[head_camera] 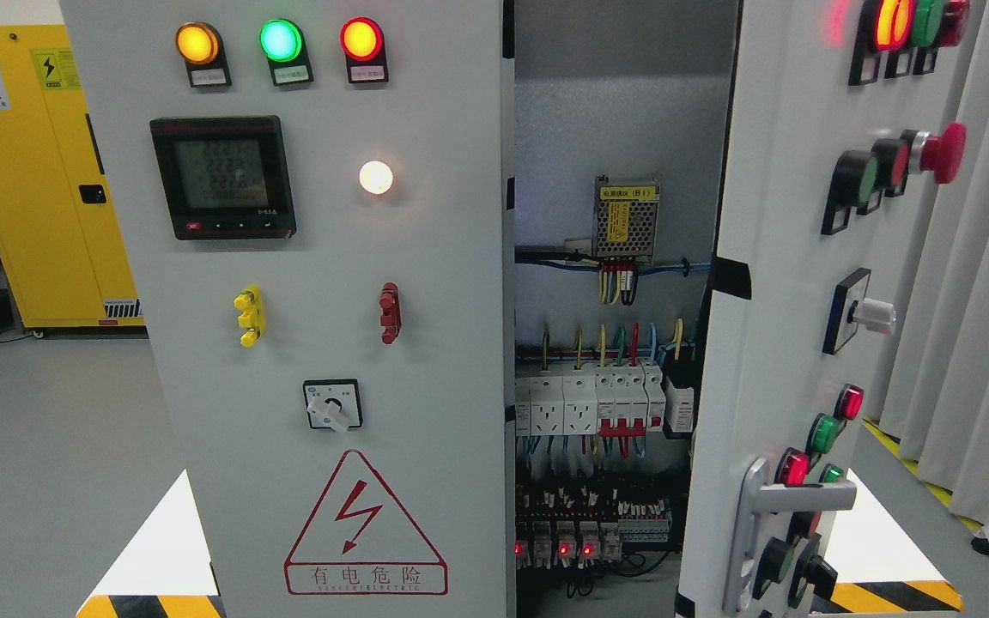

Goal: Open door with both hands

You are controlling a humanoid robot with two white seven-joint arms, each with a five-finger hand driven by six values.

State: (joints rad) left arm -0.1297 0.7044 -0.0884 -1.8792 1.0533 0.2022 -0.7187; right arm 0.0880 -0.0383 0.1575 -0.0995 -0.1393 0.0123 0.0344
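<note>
A grey electrical cabinet fills the head view. Its left door (323, 283) is shut and carries three indicator lamps, a digital meter (223, 177), a rotary switch (332, 405) and a red hazard triangle. Its right door (791, 283) is swung open toward me, at an angle, with a silver lever handle (791, 498) near its lower edge and several push buttons. Between the doors the cabinet interior (606, 386) shows breakers, sockets, wiring and a power supply. No robot hand or arm shows in the frame.
A yellow safety cabinet (39, 172) stands at the back left on the grey floor. Grey curtains (975, 257) hang at the right. Yellow-black hazard tape (889, 595) marks the floor below the open door and at the lower left.
</note>
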